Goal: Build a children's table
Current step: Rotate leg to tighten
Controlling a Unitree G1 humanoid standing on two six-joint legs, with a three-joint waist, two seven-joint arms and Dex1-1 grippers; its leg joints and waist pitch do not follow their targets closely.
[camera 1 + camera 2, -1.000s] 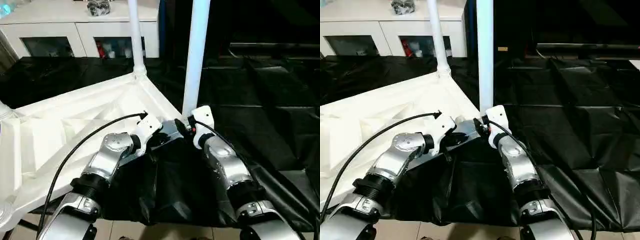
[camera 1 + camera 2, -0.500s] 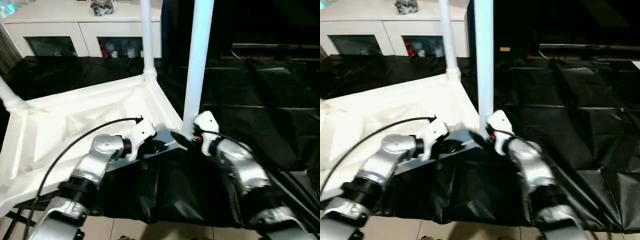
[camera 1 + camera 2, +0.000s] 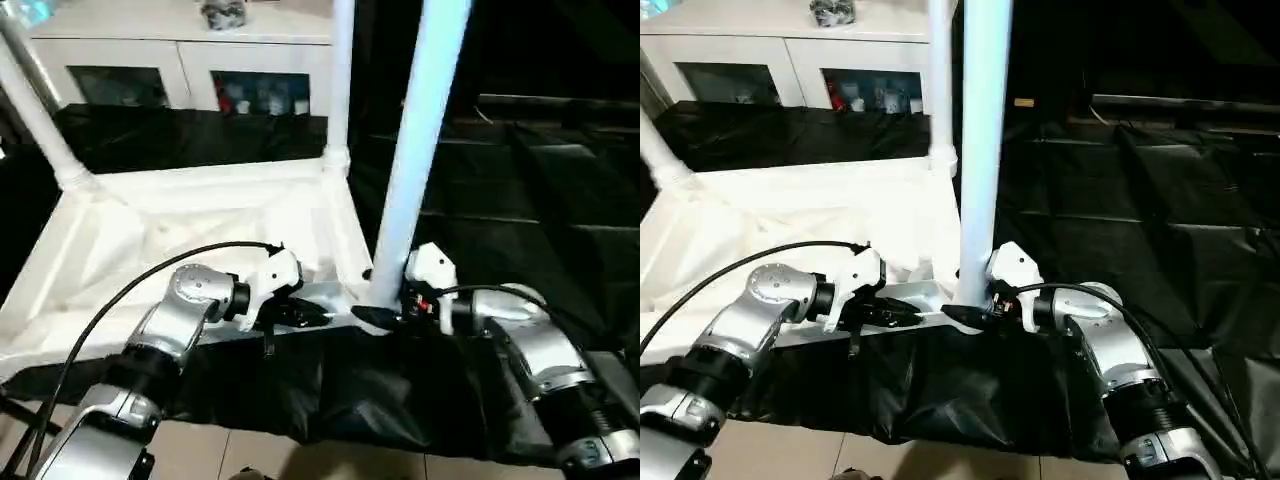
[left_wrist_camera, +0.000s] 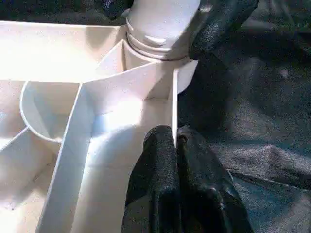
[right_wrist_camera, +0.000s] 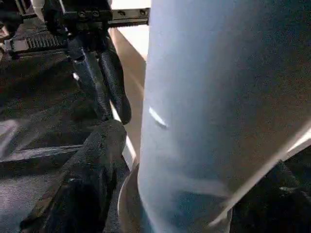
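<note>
The children's table lies upside down, its ribbed white top (image 3: 180,220) facing up on black sheeting. A white leg (image 3: 415,170) stands upright in the near right corner socket. A second leg (image 3: 340,90) stands in the far right corner, a third (image 3: 40,120) at the far left. My left gripper (image 3: 318,316) is shut, pinching the top's thin near rim (image 4: 173,116) just beside that near leg. My right gripper (image 3: 380,315) reaches in from the right, and its fingers (image 5: 92,179) clasp the base of the near leg on both sides.
A white cabinet (image 3: 180,60) with glass doors stands behind the table. Crumpled black sheeting (image 3: 520,200) covers the floor to the right and hangs below the near rim. Light tiled floor (image 3: 250,450) shows at the very front.
The table has swung, so it looks squarer to me. My right forearm has swung outward and now meets the leg from the side. The left grip on the rim holds.
</note>
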